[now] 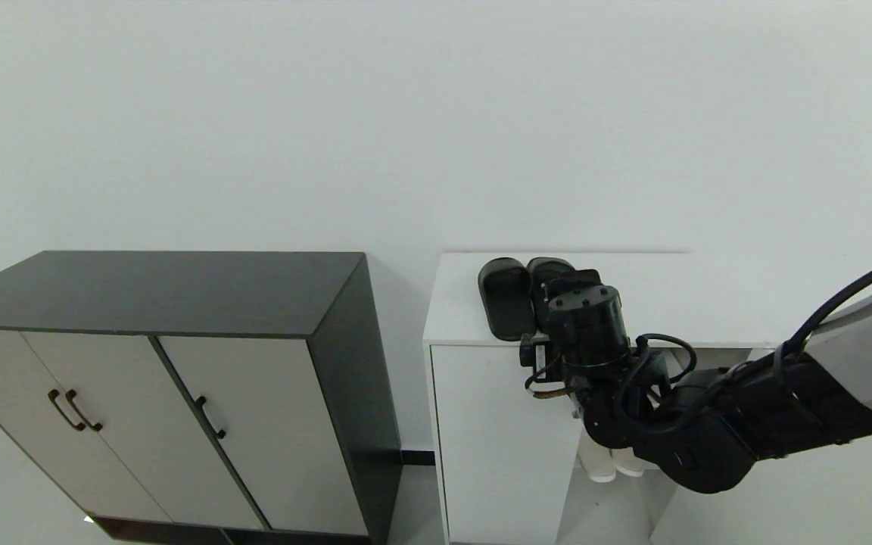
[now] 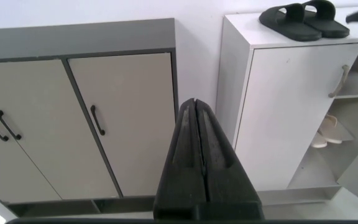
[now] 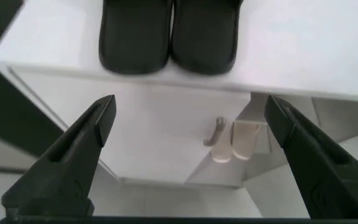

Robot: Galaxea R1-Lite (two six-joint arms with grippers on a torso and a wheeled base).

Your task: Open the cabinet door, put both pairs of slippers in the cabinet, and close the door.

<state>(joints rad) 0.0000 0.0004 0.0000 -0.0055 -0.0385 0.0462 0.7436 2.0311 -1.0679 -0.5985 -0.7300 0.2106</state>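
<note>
Black slippers (image 1: 510,297) atop white cabinet (image 1: 498,435)

Right arm (image 1: 716,431) stretched forward, wrist seemingly tipped downward, right gripper (image 3: 188,115) jaws spread wide, left gripper (image 2: 194,109) fingers pressed together

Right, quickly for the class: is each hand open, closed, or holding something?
Left hand: closed, holding nothing.
Right hand: open, empty, near the black slippers.

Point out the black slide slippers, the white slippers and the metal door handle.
black slide slippers (image 3: 135,31), right wrist view, heel end of one slipper.
white slippers (image 2: 329,127), left wrist view, one slipper's upper.
metal door handle (image 3: 217,132), right wrist view, its bar.
</note>
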